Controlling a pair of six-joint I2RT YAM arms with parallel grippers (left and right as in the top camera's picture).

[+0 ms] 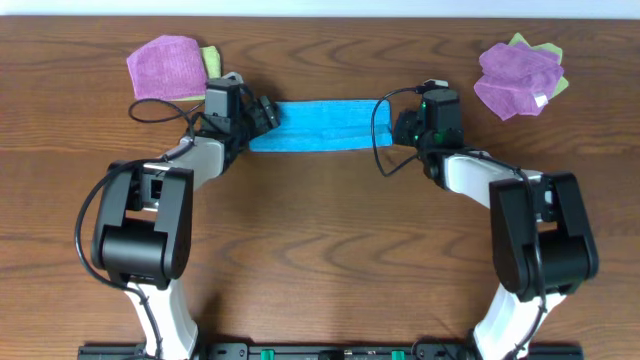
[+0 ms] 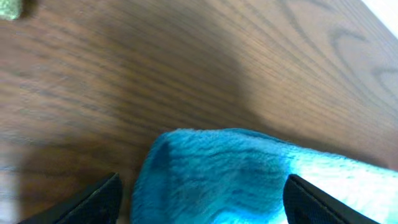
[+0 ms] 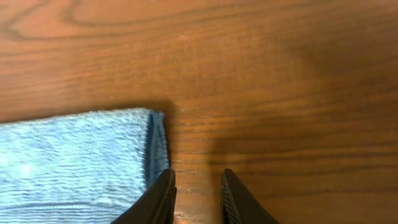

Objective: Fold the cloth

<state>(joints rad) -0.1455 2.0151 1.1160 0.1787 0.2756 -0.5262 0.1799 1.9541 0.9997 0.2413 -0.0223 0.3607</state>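
Observation:
The sky-blue cloth [image 1: 325, 126] lies folded into a long flat strip across the far middle of the table, between my two grippers. My left gripper [image 1: 262, 112] is at the strip's left end. In the left wrist view its fingers [image 2: 202, 183] are spread wide, with the cloth's rounded end [image 2: 236, 174] lying between them, ungripped. My right gripper [image 1: 400, 128] is at the strip's right end. In the right wrist view its fingers [image 3: 198, 180] stand a narrow gap apart over bare wood, just right of the cloth's folded edge [image 3: 74, 162]. No white tag shows on the strip.
A purple cloth [image 1: 163, 66] over a light green one [image 1: 211, 58] lies at the far left. Purple cloths [image 1: 515, 78] on a green one [image 1: 555, 85] lie at the far right. A green corner [image 2: 9, 7] shows in the left wrist view.

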